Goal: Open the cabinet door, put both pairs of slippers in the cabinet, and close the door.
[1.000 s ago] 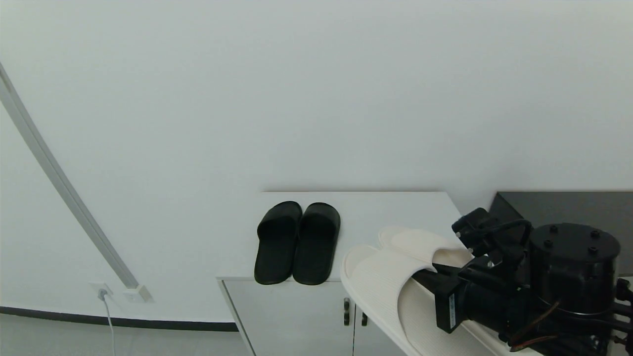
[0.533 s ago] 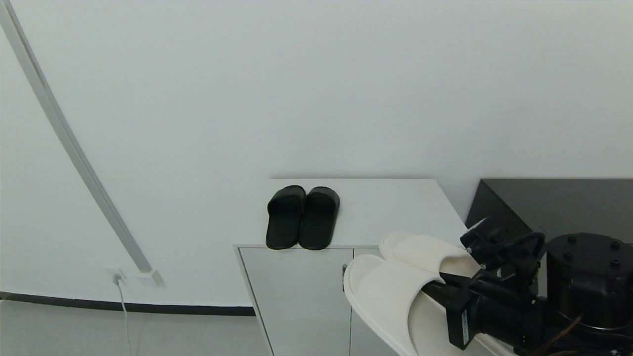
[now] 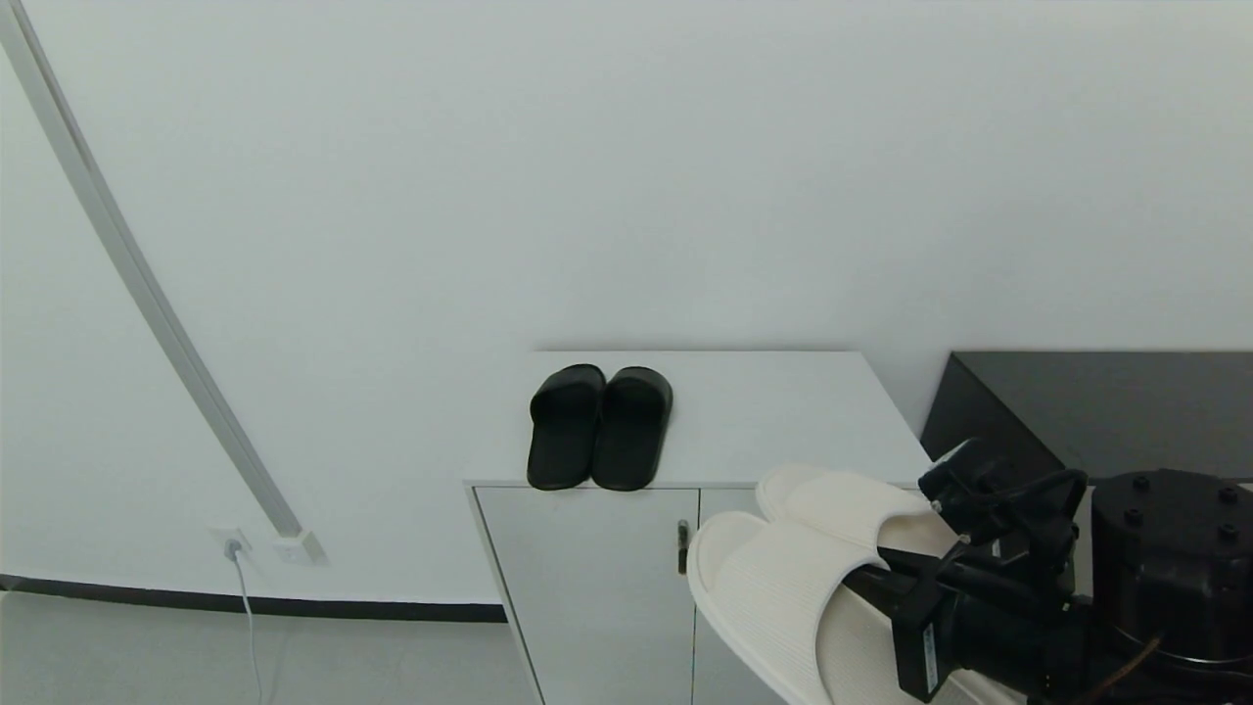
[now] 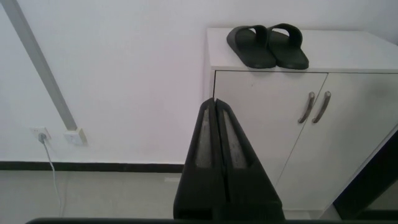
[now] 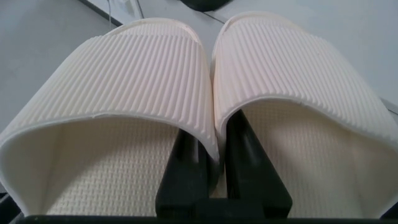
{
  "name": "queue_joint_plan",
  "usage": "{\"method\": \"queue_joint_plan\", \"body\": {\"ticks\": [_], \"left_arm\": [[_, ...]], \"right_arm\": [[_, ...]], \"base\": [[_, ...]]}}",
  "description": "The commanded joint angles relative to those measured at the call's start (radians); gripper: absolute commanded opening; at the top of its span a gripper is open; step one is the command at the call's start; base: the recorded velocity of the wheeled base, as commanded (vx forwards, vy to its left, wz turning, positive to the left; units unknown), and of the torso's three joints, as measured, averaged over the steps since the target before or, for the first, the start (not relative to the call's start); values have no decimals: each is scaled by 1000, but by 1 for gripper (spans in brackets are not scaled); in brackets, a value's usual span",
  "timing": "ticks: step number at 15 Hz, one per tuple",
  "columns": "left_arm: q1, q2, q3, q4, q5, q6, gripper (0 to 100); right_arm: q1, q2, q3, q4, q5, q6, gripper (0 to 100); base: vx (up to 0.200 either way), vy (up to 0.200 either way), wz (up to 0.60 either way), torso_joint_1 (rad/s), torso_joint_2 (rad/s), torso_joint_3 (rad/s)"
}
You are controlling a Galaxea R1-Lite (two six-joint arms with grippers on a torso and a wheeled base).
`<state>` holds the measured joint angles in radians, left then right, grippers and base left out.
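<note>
The white slippers [image 3: 783,587] are held up in the air at the near right, just in front of the cabinet's right door and lower than the cabinet top. They are gripped by the right jaws, which are closed on the two inner side walls, so the pair is pinched together, one slipper on each side. The slippers are soft and cream, with ribbed tops and dotted insoles. Their long axis runs from the jaws toward the far left, toes first.

The cabinet [image 3: 587,587] is white and both doors are shut. The handles [image 4: 306,107] are set upright in the middle, where the doors meet. They lie just left of the white toes and a little farther off. It is judged that nothing can be put inside until a door is pulled open. The left jaws are closed flat together with nothing held. They are pointed at the left door, with the handles off to their right. That arm is free, so it is likely the better one for the pull.

The black slippers [image 3: 599,427] are laid side by side on the cabinet top, heels at its near left edge.

A dark worktop [image 3: 1106,411] is seen to the right, and a wall socket [image 3: 230,543] with a cable low on the left.
</note>
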<state>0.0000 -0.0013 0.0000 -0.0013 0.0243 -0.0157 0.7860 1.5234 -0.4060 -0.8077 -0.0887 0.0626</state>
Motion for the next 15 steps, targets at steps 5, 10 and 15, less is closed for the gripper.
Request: {"method": "queue_joint_plan", "body": {"ticks": [5,10,15], "left_arm": [[0,1,0,0,0,-1,0],[0,1,0,0,2,3,0],[0,1,0,0,0,2,100]], "right_arm": [[6,14,13,-2,-3,-3,0],[6,-2,36,-2,0,-30,0],[15,8,41,-2,1,-29,0]], "base": [[0,0,0,0,0,0],[0,0,0,-106,233,123],[0,0,0,-162,363,204]]}}
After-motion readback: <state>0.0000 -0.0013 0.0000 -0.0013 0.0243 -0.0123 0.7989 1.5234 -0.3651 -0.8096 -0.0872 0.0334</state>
